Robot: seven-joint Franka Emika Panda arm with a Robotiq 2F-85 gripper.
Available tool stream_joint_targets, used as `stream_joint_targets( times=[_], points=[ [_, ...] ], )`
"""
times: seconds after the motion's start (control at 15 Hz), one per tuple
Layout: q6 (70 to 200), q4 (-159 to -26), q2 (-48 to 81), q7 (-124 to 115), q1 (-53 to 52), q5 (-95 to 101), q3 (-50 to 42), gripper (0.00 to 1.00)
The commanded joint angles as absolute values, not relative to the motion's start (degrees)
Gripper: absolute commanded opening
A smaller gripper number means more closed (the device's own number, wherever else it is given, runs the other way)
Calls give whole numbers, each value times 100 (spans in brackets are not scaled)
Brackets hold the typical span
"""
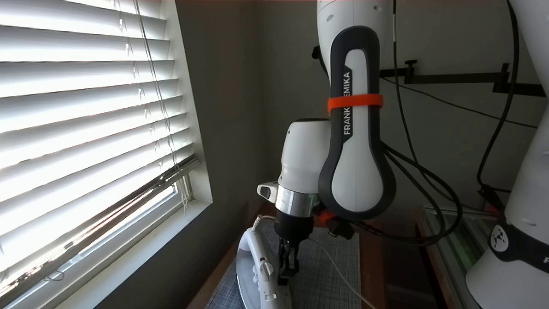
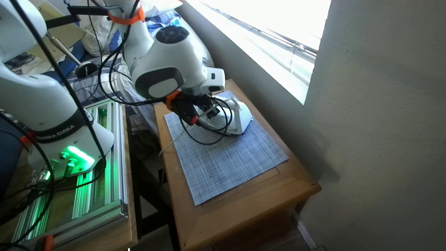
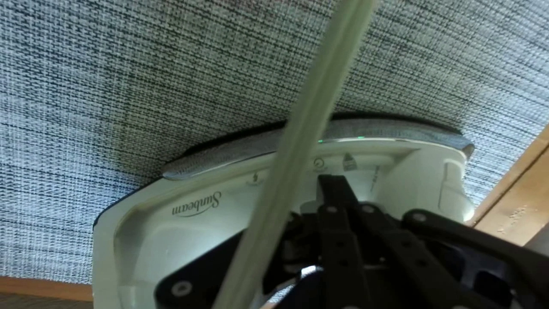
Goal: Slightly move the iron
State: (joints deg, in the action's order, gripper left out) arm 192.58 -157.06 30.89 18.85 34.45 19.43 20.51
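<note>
The iron is white with an arched handle and rests on a grey woven mat. It shows in both exterior views, partly behind the gripper and cables in the latter. The wrist view shows its side close up, with the Sunbeam lettering upside down. My gripper has its dark fingers together, with nothing seen between them. The fingertips stand against or very near the iron's side; contact cannot be told. In an exterior view the gripper is low beside the handle. The thin pale cord crosses in front of the wrist camera.
The mat lies on a wooden table beside a wall and a window with blinds. Black cables loop around the wrist near the iron. The robot base stands on a separate metal-framed table.
</note>
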Motion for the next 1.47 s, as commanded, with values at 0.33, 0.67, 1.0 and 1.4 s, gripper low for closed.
stream_joint_targets(
  times=[0.33,0.67,1.0,1.4],
  points=[
    [19324,-15718,2985,1589,3182,2121,1822,0],
    [19346,-15705,2989,1575,3132,2111,1793,0],
    [19305,-15639,3044,1552,3126,2116,1811,0],
    [19228,-15506,3130,1531,3042,2105,1778,0]
  ],
)
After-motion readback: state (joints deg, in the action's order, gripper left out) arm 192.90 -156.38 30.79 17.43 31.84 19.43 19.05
